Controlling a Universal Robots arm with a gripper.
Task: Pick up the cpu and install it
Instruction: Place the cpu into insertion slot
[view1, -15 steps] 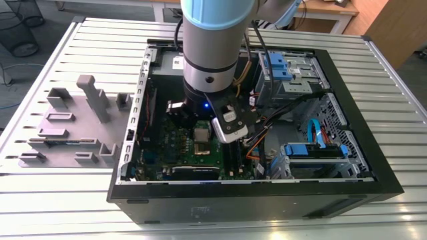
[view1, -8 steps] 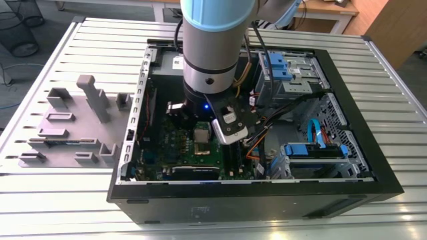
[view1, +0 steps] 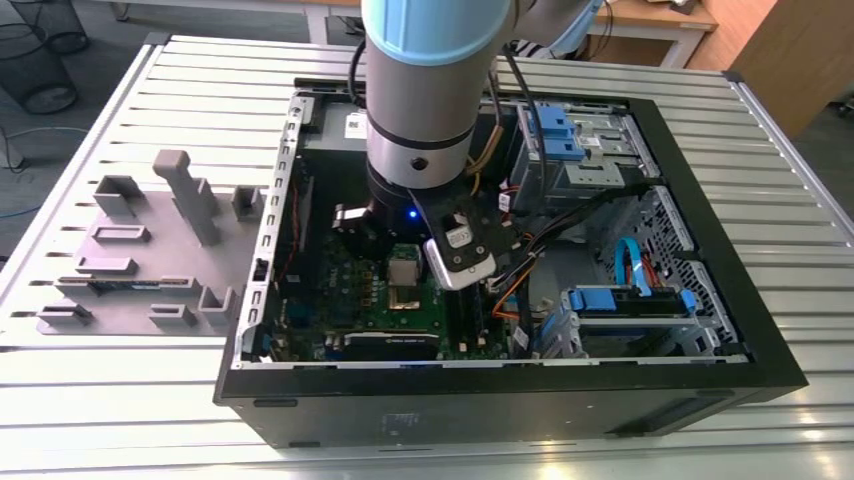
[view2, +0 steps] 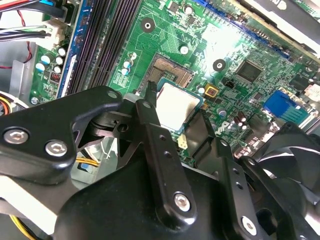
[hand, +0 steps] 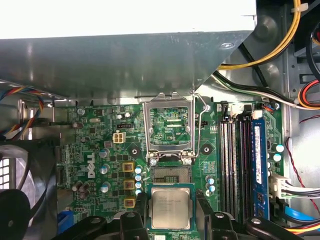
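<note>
At the exterior view's left, grey holder blocks (view1: 147, 250) stand on the slatted table (view1: 120, 420), just beside the open PC case (view1: 507, 395). The arm (view1: 427, 100) reaches down into the case's left half, over the green motherboard (hand: 100, 145).

In the first wrist view the gripper (hand: 170, 200) hangs low over the board. The cpu (hand: 170, 209) lies squarely between the jaws, its pale metal top facing up. The jaws are drawn in only as wide as the chip, and one black finger (hand: 141, 204) presses on one edge while its mate presses on the opposite edge, so the chip is clamped between them. The second wrist view shows the same grip from a slant, with the cpu (view2: 175, 107) level between a finger (view2: 150, 117) on one side and its partner on the other.

The open socket (hand: 171, 174) lies just beside the chip, its contact field bare. The chip sits short of it and is not seated. On the socket's far side from the chip, the metal load frame (hand: 148, 125) is swung up and back, with its lever raised beside it.

Further along, the long black memory slots (hand: 235, 165) run past the socket. At the exterior view's right, blue-fronted drive bays (view1: 627, 300) fill the rest of the case.
</note>
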